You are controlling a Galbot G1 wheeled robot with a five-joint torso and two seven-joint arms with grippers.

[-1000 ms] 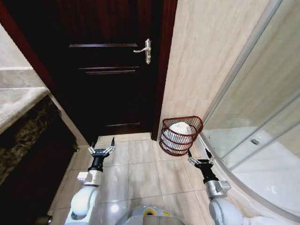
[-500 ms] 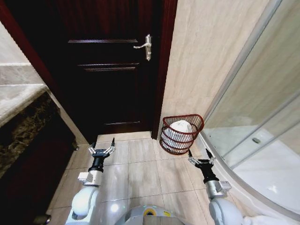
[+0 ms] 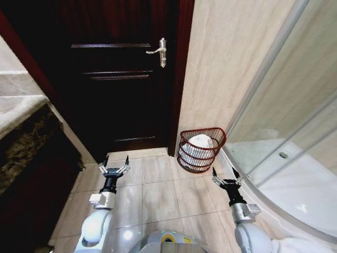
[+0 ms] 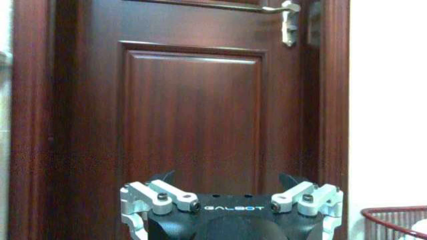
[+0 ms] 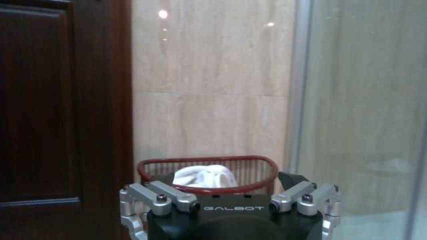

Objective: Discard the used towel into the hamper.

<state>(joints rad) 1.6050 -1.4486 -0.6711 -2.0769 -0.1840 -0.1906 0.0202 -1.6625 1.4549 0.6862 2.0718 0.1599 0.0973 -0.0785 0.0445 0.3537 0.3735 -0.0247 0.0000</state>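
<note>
The small round reddish-brown wire hamper (image 3: 202,149) stands on the beige tiled floor (image 3: 158,200), ahead of the right gripper (image 3: 227,176) and well apart from it, and a white crumpled towel (image 3: 200,142) lies inside it. The right gripper hangs low with its fingers spread open and empty. The left gripper (image 3: 115,164) is also open and empty, facing the dark wooden door (image 3: 121,84), with the hamper far off to its right.

Both arms reach forward, low in the frame. Left gripper (image 3: 116,162) and right gripper (image 3: 223,175) are spread wide, holding nothing.
</note>
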